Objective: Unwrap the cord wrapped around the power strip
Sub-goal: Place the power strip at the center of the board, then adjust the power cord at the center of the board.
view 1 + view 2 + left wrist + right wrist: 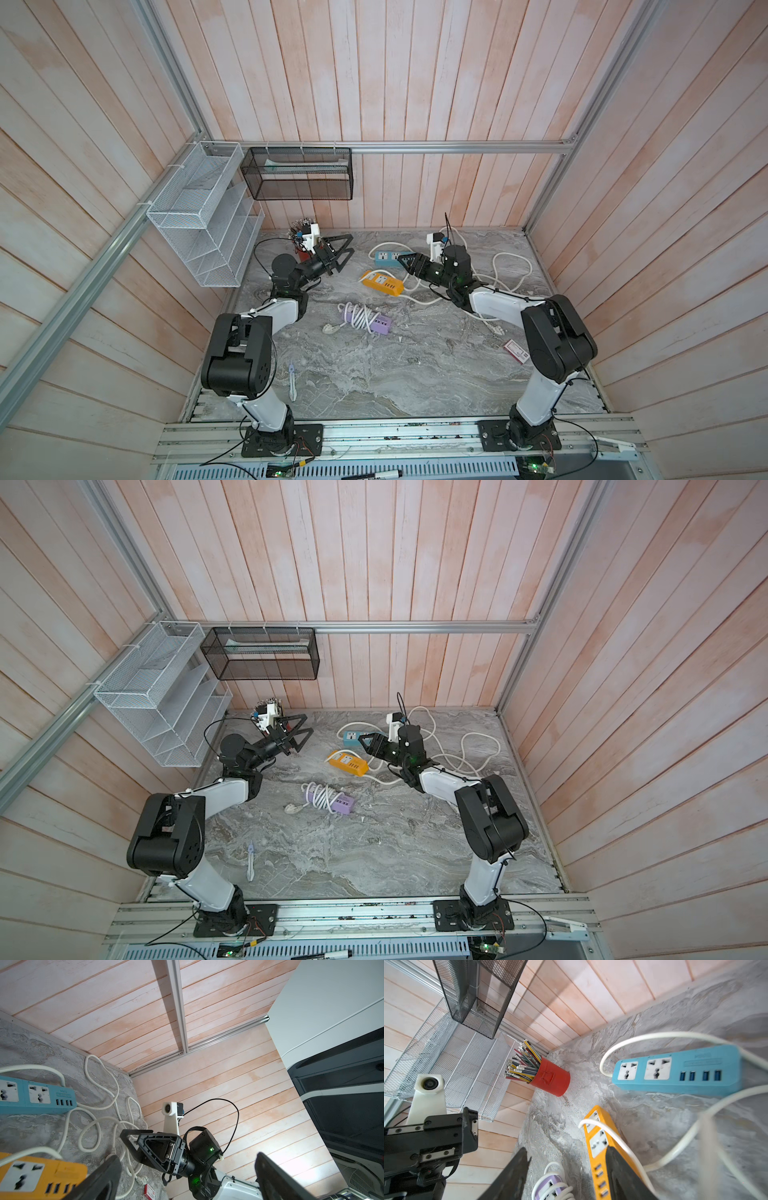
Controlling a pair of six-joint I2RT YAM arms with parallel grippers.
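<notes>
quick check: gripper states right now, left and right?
Left gripper: open wide, holding nothing.
Right gripper: open, nothing between its fingers.

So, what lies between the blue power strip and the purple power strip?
The orange power strip lies there; both top views show it.

Wrapped strip [381, 326] left of apparent card [515, 351]
</notes>
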